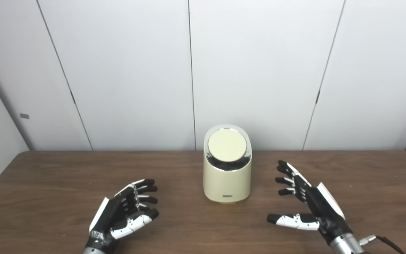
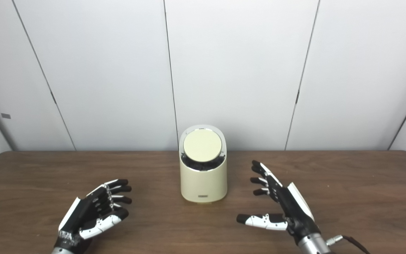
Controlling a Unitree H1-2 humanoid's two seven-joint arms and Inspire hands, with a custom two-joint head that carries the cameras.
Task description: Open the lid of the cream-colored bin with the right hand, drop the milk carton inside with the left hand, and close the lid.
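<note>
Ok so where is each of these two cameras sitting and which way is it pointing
Left eye view: on the head, looking forward and down at the table and cream bin; left hand and right hand show.
Right eye view: beside it, a little to the right, facing the same way; the bin sits further left in frame.
Shared: bin, lid, both hands open, white wall. No milk carton visible.

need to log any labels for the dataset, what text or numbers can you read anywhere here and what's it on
No text here can be read.
Small dark label low on the front of the cream-coloured round plastic bin: too small and blurred to read.
White marking near the wrist of the black-and-white left hand: blurred, unreadable.
Small grey tag on the white wall panel at far left: no legible writing.
Black-and-white right hand and brown wooden table: no text visible.
</note>
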